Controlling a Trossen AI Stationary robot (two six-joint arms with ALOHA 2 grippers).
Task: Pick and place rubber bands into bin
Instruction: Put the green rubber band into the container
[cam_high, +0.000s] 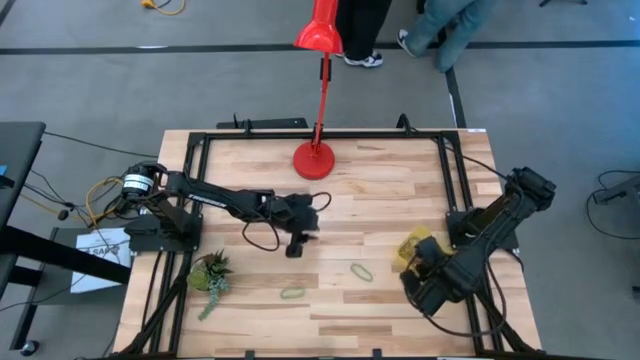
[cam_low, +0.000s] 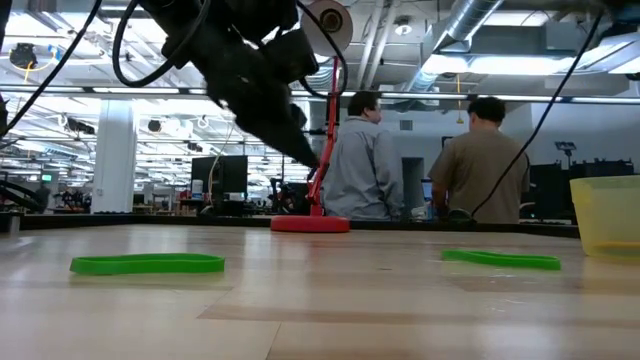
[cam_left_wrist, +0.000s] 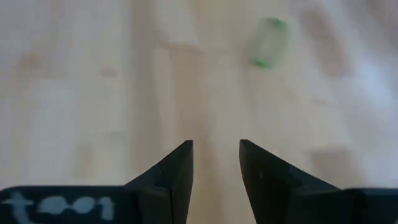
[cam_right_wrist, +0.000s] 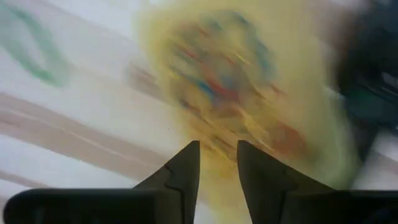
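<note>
Two green rubber bands lie flat on the wooden table, one (cam_high: 361, 270) near the middle and one (cam_high: 292, 293) closer to the near edge; the low view shows them too (cam_low: 500, 260) (cam_low: 148, 263). The yellow bin (cam_high: 410, 243) stands at the right and holds several coloured rubber bands (cam_right_wrist: 230, 68). My right gripper (cam_high: 418, 262) (cam_right_wrist: 217, 146) hangs over the bin, pointing down, open, with nothing seen between its fingertips. My left gripper (cam_high: 297, 243) (cam_left_wrist: 216, 146) is open above bare table near the middle, slanting down, with a green band (cam_left_wrist: 268, 42) ahead of it.
A red lamp base (cam_high: 313, 160) with its stem stands at the far middle of the table. A small green plant (cam_high: 210, 275) lies at the near left. A black frame rail (cam_high: 455, 170) runs around the table. People stand in the room beyond the far edge (cam_low: 360, 160).
</note>
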